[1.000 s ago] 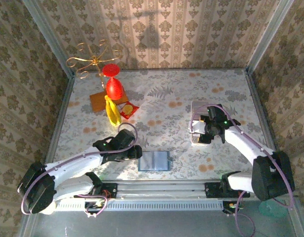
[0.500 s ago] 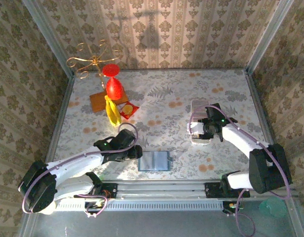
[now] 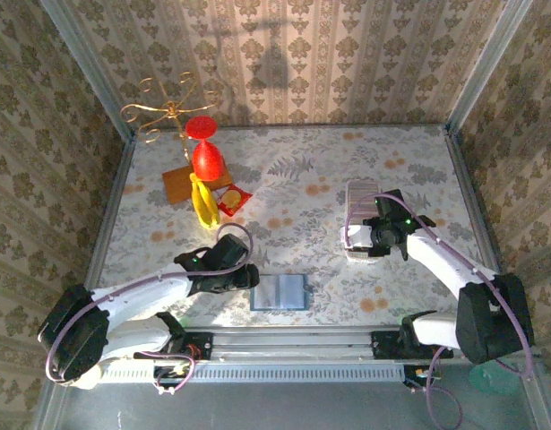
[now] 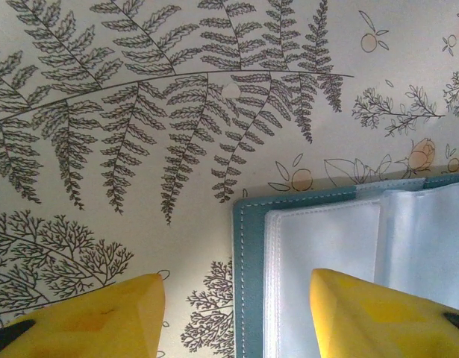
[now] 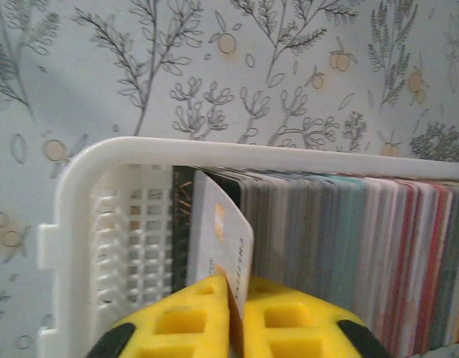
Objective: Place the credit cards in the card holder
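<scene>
There, the right gripper [image 5: 233, 302]: yellow jaws pinched together on a pale plastic credit card [image 5: 223, 239] near the left end of the packed row of cards [image 5: 348, 246] in the white slotted plastic basket [image 5: 72, 224]. The left gripper [image 4: 236, 313] hovers, jaws apart, astride the left edge of the open dark-teal card holder [image 4: 248, 253], flat on the floral tabletop [image 4: 139, 112], lower centre of the overhead view.

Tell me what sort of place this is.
Likely a staged robot test booth: wallpaper panels in a metal frame enclose a table with a botanical-print cover, and a left arm and right arm are mounted at its near edge.
</scene>
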Controlling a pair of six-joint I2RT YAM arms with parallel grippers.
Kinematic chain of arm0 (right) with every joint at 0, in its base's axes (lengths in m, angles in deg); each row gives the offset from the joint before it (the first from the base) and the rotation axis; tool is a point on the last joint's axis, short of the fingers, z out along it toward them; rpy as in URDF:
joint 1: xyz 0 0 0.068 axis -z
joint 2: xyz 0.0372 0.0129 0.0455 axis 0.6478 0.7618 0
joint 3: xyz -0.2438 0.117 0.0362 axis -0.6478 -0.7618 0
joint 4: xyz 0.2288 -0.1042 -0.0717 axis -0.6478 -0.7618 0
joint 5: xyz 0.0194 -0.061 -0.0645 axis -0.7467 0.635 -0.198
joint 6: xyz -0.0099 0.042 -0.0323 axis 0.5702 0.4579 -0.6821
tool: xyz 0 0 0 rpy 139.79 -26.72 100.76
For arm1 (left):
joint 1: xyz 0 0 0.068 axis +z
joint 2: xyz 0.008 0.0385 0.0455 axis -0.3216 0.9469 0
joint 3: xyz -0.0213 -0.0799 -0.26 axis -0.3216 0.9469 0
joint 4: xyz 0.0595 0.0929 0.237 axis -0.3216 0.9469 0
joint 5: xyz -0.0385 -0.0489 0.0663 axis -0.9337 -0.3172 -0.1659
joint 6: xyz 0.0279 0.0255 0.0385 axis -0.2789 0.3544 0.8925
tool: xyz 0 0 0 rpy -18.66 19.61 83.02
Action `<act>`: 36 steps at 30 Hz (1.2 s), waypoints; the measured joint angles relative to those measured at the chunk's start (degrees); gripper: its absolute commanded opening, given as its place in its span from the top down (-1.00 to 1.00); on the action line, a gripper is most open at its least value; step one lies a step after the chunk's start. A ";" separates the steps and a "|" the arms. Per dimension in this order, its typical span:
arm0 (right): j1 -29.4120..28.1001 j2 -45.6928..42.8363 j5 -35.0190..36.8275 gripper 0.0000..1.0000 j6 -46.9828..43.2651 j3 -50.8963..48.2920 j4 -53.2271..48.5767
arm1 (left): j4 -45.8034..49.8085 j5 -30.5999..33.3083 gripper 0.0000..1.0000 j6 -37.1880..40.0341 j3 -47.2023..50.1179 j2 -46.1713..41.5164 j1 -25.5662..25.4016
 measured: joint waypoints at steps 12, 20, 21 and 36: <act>-1.40 -7.80 -6.80 1.00 8.94 7.23 -13.40 | 0.02 -1.75 -0.36 0.50 -0.22 0.26 -1.42; -6.62 -14.97 -13.81 1.00 33.97 8.79 -16.83 | 0.96 -2.14 -0.42 1.77 -3.28 4.33 -5.03; -7.52 -16.31 -14.19 1.00 39.80 8.70 -15.63 | 1.16 -2.14 -0.41 1.95 -3.58 4.79 -5.51; -21.24 -21.62 -10.84 1.00 113.00 -8.76 10.54 | 2.29 -2.78 -0.25 2.56 -4.28 8.37 -8.37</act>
